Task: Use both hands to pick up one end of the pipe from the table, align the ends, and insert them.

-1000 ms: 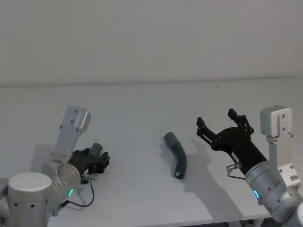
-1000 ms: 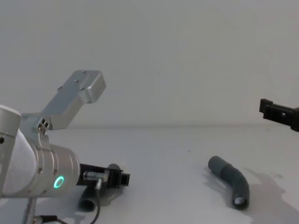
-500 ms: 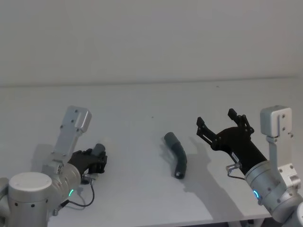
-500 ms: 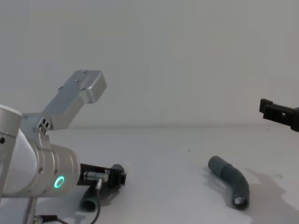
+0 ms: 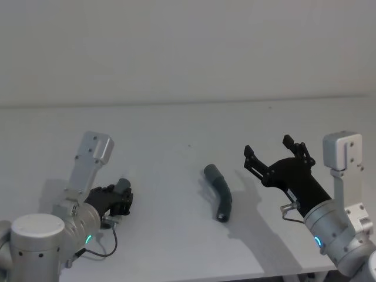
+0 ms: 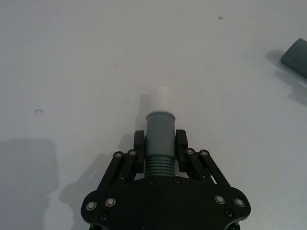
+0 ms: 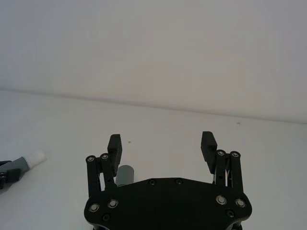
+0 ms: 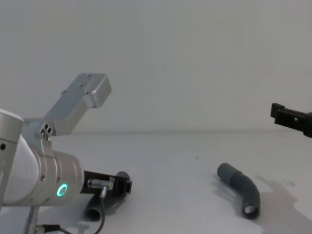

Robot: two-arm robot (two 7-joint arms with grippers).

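Well, the left gripper (image 6: 159, 139) sits low at the left of the surface (image 5: 176, 123) with its fingers (image 6: 181, 139) pinching one pipe piece (image 6: 159, 127) right where the ribs begin, the white tip (image 6: 163, 99) poking out ahead. I cannot tell whether the tail of that piece is clear of the surface. To my eye the hold is narrow and lies on the flexible part, so the piece could swivel or sag between the fingers once it is raised, and the tip would then point off line. The right gripper (image 5: 269, 148) hangs above the surface with its fingers (image 7: 208, 143) spread wide, just to the right of the second piece (image 5: 221, 197), which lies flat near the middle, well apart from the first. That piece is bent and round, so a finger coming down off-centre could roll or skid it away, or scrape the surface instead of closing round it. Its near end (image 8: 249, 210) shows an opening, but I can't say for sure that this is the socket, and gripping the wrong way round would leave the ends mismatched. With both pieces curved, the tip may catch on the rim rather than slide in. Nothing stands between the two pieces. The thin cable (image 5: 108, 244) looping by the left wrist is the only thing I would watch.
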